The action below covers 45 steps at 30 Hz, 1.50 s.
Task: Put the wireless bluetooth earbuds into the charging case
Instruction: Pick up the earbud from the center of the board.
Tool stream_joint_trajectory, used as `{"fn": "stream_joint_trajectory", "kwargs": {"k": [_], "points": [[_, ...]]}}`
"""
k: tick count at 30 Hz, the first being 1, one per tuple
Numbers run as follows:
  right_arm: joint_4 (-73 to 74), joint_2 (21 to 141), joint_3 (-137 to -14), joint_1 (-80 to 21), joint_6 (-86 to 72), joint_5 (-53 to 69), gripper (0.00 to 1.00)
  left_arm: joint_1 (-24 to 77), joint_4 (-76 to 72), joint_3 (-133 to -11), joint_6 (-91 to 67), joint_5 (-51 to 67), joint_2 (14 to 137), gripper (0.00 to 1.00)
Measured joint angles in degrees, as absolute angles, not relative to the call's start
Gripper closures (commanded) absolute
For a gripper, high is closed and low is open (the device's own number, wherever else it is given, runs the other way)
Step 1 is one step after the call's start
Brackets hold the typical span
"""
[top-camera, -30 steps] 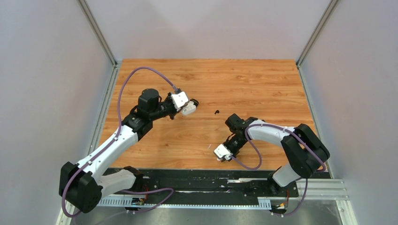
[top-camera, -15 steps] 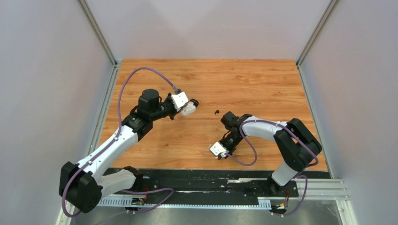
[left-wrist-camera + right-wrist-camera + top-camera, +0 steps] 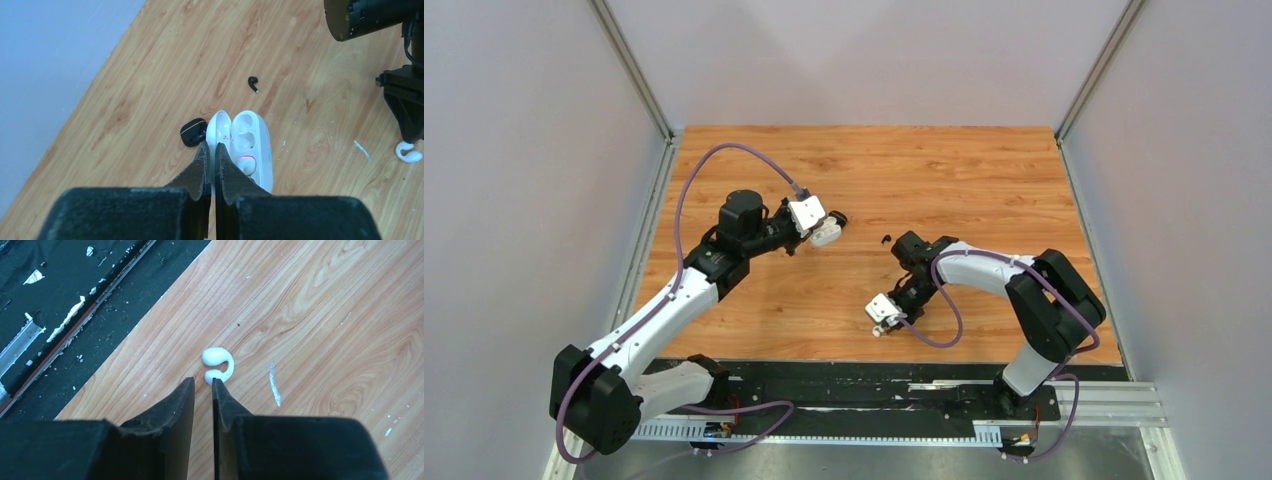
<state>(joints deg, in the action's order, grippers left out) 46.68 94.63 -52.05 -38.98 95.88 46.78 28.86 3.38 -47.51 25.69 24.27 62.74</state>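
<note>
My left gripper [image 3: 210, 146] is shut on the upright lid of an open white charging case [image 3: 250, 142], holding it above the wood; in the top view it is at left centre [image 3: 829, 228]. One white bud [image 3: 246, 165] sits in a case well. A second, hook-shaped white earbud [image 3: 219, 365] lies just past my right gripper [image 3: 202, 381], whose jaws stand a narrow gap apart and hold nothing. It also shows in the left wrist view [image 3: 409, 153]. A black earbud [image 3: 253, 83] lies loose beyond the case. The second black earbud is not in view.
A small closed black case [image 3: 193, 131] lies on the table, below the raised white case. The table's near edge and black rail [image 3: 75, 305] run close to the white earbud. Grey walls [image 3: 544, 200] enclose the table on three sides.
My right gripper has moved slightly away from the near edge, closing in on the white earbud. The left arm and the white case have not moved.
</note>
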Motion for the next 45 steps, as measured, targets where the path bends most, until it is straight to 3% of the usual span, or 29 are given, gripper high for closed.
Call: {"fn": "stream_joint_trajectory", "kwargs": {"k": [18,45], "points": [[47.75,98.43,-58.65,-38.98,88.58,49.28,0.71,28.86,3.38,-47.51,25.56,24.51,62.74,1.00],[47.55,102.87,-59.29,-39.68,85.73,50.04,0.69,28.86,3.38,-47.48,24.40,24.51,62.74,1.00]]}}
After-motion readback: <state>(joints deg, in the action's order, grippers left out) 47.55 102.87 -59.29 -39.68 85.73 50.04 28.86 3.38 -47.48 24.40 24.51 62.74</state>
